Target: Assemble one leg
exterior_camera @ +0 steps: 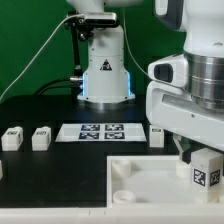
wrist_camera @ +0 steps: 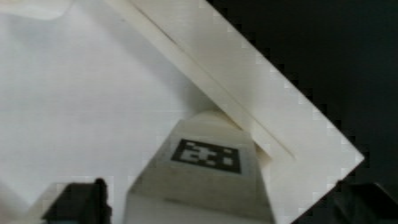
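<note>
My gripper (exterior_camera: 196, 157) is open around a leg (exterior_camera: 205, 171), a small white block with a black-and-white tag. The leg stands on the near right part of the big white panel (exterior_camera: 140, 182). In the wrist view the leg (wrist_camera: 205, 160) sits between my jaws, tag facing the camera, with the white panel (wrist_camera: 89, 100) behind it. The gripper (wrist_camera: 214, 206) has two dark fingers (wrist_camera: 75, 203) showing beside the leg. The leg's lower end is hidden.
The marker board (exterior_camera: 100, 131) lies mid-table. Two loose legs (exterior_camera: 12, 138) (exterior_camera: 41, 137) stand at the exterior view's left, and another (exterior_camera: 158, 135) stands right of the marker board. The robot base (exterior_camera: 103, 70) stands at the back. The panel has a round socket (exterior_camera: 123, 196) at its near left corner.
</note>
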Controlling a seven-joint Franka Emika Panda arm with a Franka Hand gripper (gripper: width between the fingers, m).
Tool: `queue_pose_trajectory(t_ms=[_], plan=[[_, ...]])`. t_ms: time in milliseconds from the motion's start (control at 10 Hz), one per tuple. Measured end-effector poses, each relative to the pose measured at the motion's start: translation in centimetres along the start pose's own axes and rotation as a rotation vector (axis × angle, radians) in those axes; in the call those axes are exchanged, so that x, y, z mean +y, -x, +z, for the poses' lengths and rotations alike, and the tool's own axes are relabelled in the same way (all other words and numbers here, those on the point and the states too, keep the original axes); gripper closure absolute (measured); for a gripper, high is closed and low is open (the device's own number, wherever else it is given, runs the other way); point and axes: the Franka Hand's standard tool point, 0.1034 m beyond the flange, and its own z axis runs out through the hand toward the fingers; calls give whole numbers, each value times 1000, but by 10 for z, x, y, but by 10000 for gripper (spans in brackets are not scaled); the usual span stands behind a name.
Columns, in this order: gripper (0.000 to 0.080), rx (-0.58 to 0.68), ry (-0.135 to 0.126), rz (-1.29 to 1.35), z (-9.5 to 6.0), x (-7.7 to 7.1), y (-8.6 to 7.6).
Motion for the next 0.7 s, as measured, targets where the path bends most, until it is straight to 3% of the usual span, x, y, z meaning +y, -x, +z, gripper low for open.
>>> queue_pose_trajectory(t_ms=[300, 700], plan=[[151, 22, 36, -451, -1, 1, -2], [150, -16, 51, -937, -3, 8, -6]])
